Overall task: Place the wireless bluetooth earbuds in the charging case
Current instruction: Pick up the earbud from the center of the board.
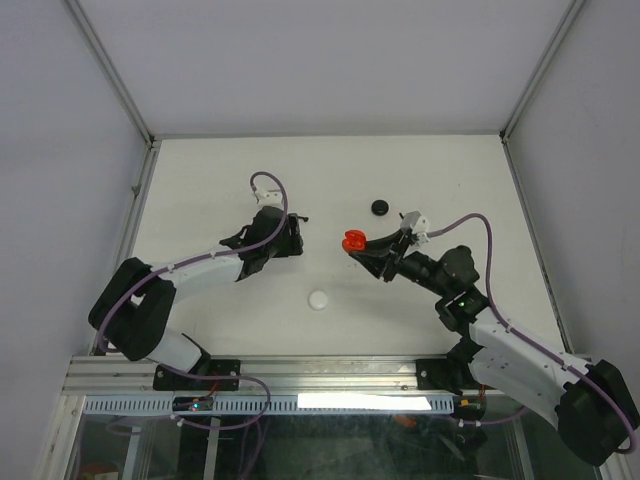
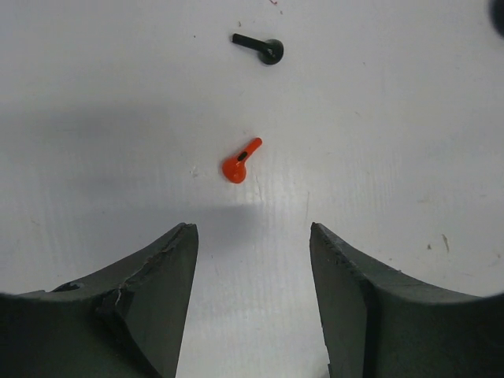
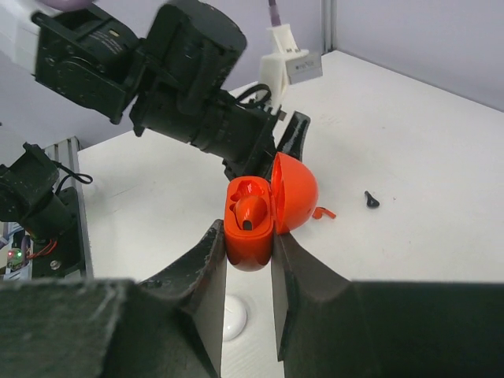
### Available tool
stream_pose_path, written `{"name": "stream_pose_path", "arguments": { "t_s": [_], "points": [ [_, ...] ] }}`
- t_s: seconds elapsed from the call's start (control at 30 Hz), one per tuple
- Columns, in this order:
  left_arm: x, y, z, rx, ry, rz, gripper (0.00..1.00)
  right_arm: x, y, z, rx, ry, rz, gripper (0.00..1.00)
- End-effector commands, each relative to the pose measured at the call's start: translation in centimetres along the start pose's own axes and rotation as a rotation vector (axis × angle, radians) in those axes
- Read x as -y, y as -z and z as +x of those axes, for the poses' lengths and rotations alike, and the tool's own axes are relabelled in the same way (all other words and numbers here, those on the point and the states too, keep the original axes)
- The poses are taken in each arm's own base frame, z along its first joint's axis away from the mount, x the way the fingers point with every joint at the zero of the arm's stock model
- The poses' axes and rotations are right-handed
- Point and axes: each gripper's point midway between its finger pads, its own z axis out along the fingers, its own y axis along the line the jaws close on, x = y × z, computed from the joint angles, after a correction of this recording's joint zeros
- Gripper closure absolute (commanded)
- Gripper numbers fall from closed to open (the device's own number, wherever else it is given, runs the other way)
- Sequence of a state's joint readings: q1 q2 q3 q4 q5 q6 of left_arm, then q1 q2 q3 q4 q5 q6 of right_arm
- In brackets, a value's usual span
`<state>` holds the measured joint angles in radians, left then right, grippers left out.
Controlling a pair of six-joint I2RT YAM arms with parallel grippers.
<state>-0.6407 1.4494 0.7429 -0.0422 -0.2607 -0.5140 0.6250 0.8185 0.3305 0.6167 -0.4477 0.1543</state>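
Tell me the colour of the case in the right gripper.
Orange-red case; the right wrist view shows it best.

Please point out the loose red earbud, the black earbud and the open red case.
red earbud [image 2: 241, 161]: left wrist view, where stem meets bud.
black earbud [image 2: 256, 45]: left wrist view, on its stem.
red case [image 3: 298, 194]: right wrist view, on open lid.

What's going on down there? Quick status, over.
Left tool open, loose red earbud just ahead. Right tool shut on open red case, second earbud seated inside. Black earbud farther off, nothing blocking.
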Motion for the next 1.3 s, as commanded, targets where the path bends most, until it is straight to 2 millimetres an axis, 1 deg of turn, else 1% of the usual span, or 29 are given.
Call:
{"name": "stream_pose_path", "arguments": {
  "t_s": [0.0,0.07,0.13,0.23,0.37,0.47,0.57,0.73,0.97,1.27],
  "points": [
    [0.5,-1.8,-1.6,0.011,-0.008,-0.02,0.41,0.3,0.1,-2.3,0.088,0.06,0.02,0.97],
    [0.4,-2.7,-1.5,-0.007,-0.018,-0.023,0.41,0.3,0.1,-2.2,0.084,0.059,0.02,0.97],
    [0.5,-3.4,-2.0,-0.007,-0.035,-0.011,0.41,0.3,0.1,-2.0,0.081,0.058,0.019,0.97],
    [1.1,-4.4,-3.2,-0.008,-0.072,0.021,0.41,0.4,0.1,-1.9,0.08,0.057,0.02,0.97],
    [1.5,-6.1,-3.9,-0.028,-0.117,0.053,0.41,0.4,0.0,-1.8,0.075,0.054,0.02,0.97],
    [1.2,-7.3,-3.6,-0.065,-0.134,0.057,0.41,0.5,0.1,-1.8,0.075,0.056,0.023,0.97],
    [1.5,-8.0,-3.1,-0.105,-0.147,0.073,0.41,0.6,0.1,-1.9,0.077,0.058,0.033,0.97],
    [2.3,-8.3,-2.4,-0.148,-0.169,0.123,0.42,0.6,0.1,-1.9,0.077,0.057,0.034,0.97],
    [2.8,-8.2,-0.4,-0.233,-0.197,0.177,0.46,1.0,0.5,-2.2,0.093,0.063,0.066,0.97],
    [3.7,-6.5,1.3,-0.306,-0.21,0.228,0.52,1.2,0.5,-2.4,0.098,0.064,0.078,0.97]
  ]
}}
